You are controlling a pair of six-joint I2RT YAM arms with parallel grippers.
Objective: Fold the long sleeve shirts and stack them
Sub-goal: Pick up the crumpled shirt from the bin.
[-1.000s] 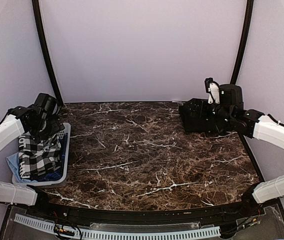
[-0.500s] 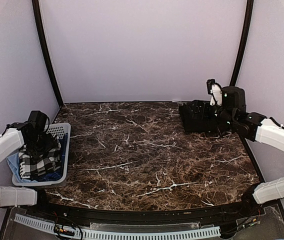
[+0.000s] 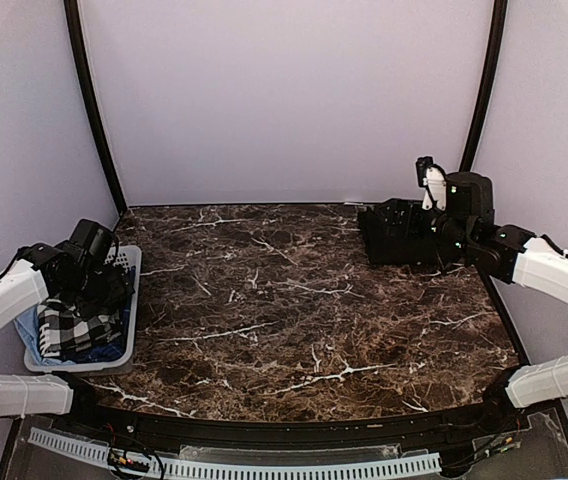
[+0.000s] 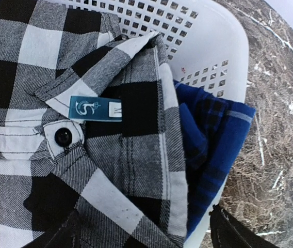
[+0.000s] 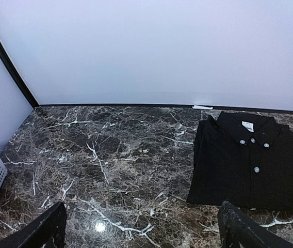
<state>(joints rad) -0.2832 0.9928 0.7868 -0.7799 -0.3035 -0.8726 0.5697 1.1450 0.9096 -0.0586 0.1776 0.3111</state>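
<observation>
The black-and-white check shirt lies crumpled in the white perforated basket, with a teal label and a black button showing near its collar. A blue plaid shirt sits in the same basket, tucked under the check one's edge. The left jaws hover just over this pile, spread wide, gripping nothing. A folded black shirt lies at the far right of the marble counter; the right jaws hang near it, wide open and empty.

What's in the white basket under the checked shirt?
A blue plaid cloth shows at the edge of the black-and-white checked shirt, partly beneath it, against the wall of the basket. A light blue cloth also shows at the basket's left edge. The shirt covers the rest, so anything deeper cannot be seen.
</observation>
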